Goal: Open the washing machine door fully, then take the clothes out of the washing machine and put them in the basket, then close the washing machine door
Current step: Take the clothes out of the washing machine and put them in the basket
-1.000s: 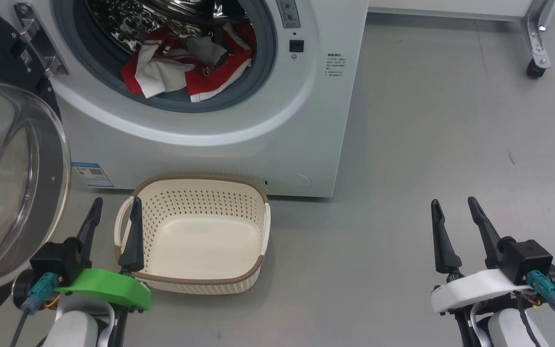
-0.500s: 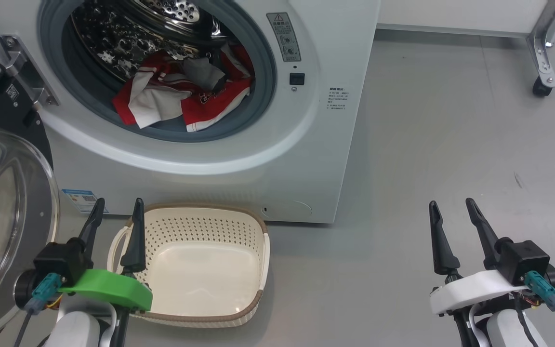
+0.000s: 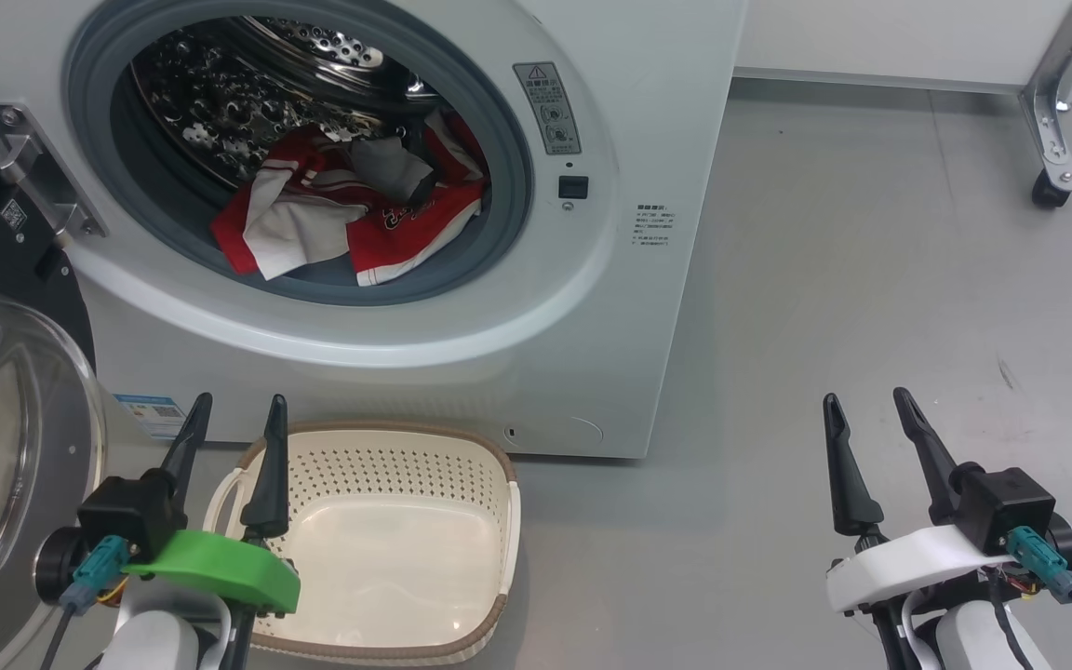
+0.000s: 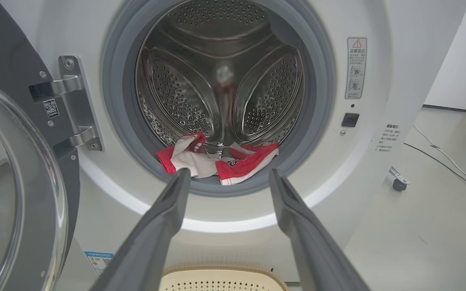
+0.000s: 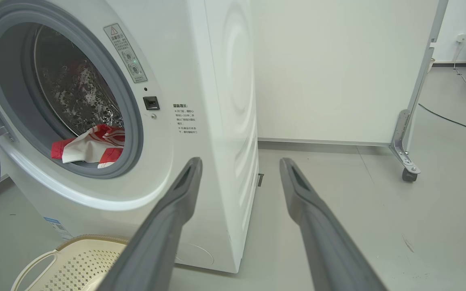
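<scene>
Your left gripper (image 3: 240, 402) sits at the lower left of the head view. Its two long dark fingers point up that view and are spread apart, holding nothing. Behind them you have a green wrist bracket (image 3: 215, 569), a black camera block (image 3: 131, 510) with a teal connector (image 3: 94, 566), and the pale left forearm (image 3: 150, 642) at the bottom edge. Your right gripper (image 3: 866, 398) sits at the lower right in the same pose, fingers up, jaws wide and empty. It is carried on a white wrist bracket (image 3: 908, 563) above the pale right forearm (image 3: 973, 644). In each wrist view that arm's own fingers rise from the bottom edge, parted. The two arms are well apart.
</scene>
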Controlling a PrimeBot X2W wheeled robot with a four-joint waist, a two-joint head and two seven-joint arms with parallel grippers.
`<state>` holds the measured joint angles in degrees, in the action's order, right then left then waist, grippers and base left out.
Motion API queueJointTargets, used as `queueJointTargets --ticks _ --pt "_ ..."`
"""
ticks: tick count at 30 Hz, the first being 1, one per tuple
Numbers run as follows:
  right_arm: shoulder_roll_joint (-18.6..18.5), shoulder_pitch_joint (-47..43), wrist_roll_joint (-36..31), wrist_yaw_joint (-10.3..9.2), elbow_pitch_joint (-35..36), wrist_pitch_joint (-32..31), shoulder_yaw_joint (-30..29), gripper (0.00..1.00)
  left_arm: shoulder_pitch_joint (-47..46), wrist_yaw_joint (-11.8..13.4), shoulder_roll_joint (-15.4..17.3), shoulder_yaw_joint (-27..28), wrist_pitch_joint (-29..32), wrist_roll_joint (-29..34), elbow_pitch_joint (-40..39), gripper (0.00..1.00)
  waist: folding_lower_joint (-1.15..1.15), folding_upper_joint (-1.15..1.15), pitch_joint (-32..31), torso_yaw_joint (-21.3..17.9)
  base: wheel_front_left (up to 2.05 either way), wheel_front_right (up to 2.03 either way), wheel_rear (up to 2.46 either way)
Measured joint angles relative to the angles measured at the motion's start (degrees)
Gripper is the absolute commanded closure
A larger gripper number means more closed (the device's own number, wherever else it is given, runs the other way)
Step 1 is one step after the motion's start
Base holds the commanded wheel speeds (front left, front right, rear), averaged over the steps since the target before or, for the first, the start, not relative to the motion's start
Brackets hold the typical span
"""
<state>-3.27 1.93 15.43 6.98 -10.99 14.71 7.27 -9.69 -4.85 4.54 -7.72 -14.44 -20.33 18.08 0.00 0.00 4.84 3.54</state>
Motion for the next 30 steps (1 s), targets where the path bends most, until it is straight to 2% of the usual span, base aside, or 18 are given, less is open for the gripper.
queueJointTargets --ticks 30 --pt "0.1 -0.1 0.0 0.0 0.1 0.0 0.0 0.0 0.5 -0.1 -0.1 0.4 0.0 0.3 0.1 0.0 0.0 0.0 1.4 -0.3 0.02 -0.02 0.0"
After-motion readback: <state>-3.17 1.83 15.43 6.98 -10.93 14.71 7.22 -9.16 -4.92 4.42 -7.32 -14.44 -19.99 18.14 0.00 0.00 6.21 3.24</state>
